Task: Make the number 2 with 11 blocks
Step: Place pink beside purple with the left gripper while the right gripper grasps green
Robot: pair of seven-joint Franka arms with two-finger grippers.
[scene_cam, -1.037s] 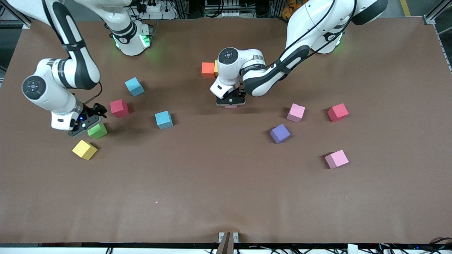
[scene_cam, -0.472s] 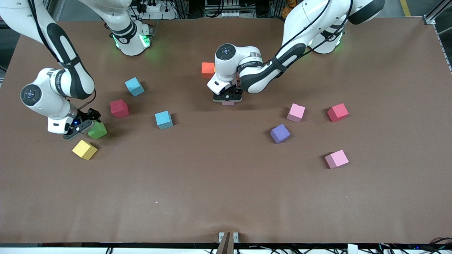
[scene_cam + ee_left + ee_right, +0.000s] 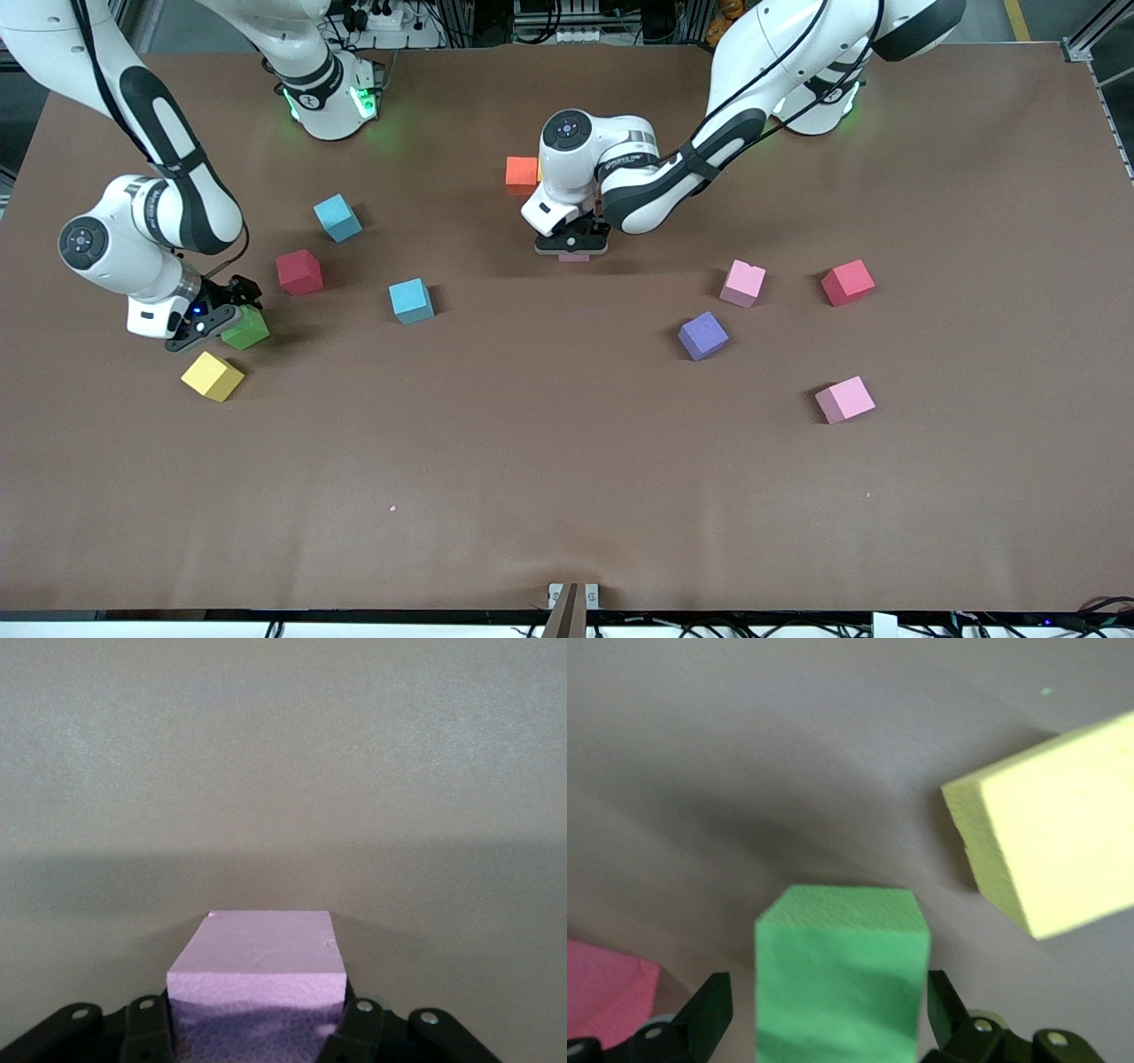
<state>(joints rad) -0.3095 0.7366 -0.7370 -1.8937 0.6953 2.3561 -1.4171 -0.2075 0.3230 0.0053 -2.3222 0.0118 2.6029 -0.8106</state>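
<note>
My left gripper (image 3: 573, 251) is shut on a pink block (image 3: 574, 258) (image 3: 257, 957), held low over the table just nearer the camera than an orange block (image 3: 521, 170). My right gripper (image 3: 230, 319) (image 3: 828, 1010) is open, its fingers straddling a green block (image 3: 248, 328) (image 3: 842, 983) that rests on the table at the right arm's end. A yellow block (image 3: 213, 376) (image 3: 1050, 837) lies close beside the green one, nearer the camera. No number 2 shows in these views.
Loose on the table lie two light blue blocks (image 3: 337, 217) (image 3: 412, 300), two red cubes (image 3: 299, 271) (image 3: 848, 282), two more pink blocks (image 3: 742, 283) (image 3: 844, 399) and a purple block (image 3: 703, 335).
My left gripper carried the pink block a little toward the orange block and the robots' bases. My right gripper came down over the green block and its fingers began to narrow.
</note>
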